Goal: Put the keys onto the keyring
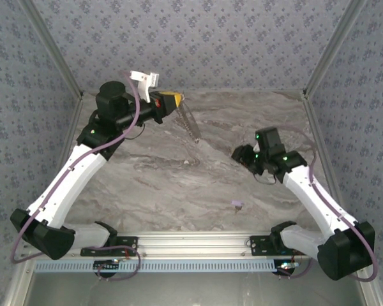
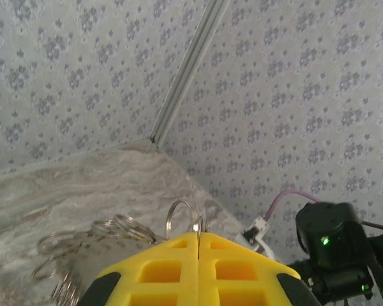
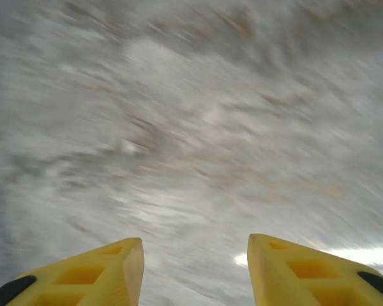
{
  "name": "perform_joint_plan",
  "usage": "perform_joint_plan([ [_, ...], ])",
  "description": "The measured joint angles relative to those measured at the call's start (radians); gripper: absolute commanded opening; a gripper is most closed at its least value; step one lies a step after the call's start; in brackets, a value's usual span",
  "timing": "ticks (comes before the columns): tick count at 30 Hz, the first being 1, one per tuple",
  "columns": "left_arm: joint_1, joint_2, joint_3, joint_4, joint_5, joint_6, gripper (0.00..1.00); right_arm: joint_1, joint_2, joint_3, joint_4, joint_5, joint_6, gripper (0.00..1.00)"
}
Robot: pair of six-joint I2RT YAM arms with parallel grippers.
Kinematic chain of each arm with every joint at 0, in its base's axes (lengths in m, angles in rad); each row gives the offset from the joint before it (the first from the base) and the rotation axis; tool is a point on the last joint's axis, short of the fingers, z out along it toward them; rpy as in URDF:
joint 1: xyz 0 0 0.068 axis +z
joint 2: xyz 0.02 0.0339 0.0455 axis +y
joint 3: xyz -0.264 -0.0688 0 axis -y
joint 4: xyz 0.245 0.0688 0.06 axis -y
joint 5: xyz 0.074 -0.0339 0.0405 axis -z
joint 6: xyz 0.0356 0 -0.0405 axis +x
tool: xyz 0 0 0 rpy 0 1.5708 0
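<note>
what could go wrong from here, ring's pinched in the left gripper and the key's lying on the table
1. The left gripper is shut on just a thin wire of the keyring, so the hoop may swivel or slip when a key is pushed on.
2. The key is tiny and lies flat on the table. The open right gripper could miss it or push it away.
</note>
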Motion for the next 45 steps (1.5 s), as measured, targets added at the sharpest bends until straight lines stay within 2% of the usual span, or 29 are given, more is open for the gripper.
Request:
perform_joint_plan([
  [5, 0.000, 0.003, -0.027, 0.004, 0.014, -0.010, 0.00, 0.110, -0.061, -0.128, -0.155, 0.108, 0.039, 0.47],
  [11, 0.000, 0.005, -0.066, 0.006, 0.031, -0.028, 0.00, 0.162, -0.109, -0.239, -0.218, 0.151, 0.100, 0.40],
  [26, 0.000, 0.005, -0.071, 0.009, 0.090, -0.040, 0.00, 0.169, -0.110, -0.410, -0.017, 0.115, 0.159, 0.34],
  [45, 0.000, 0.024, -0.073, 0.010, 0.106, -0.059, 0.00, 0.163, -0.089, -0.433, 0.085, 0.064, 0.177, 0.25],
])
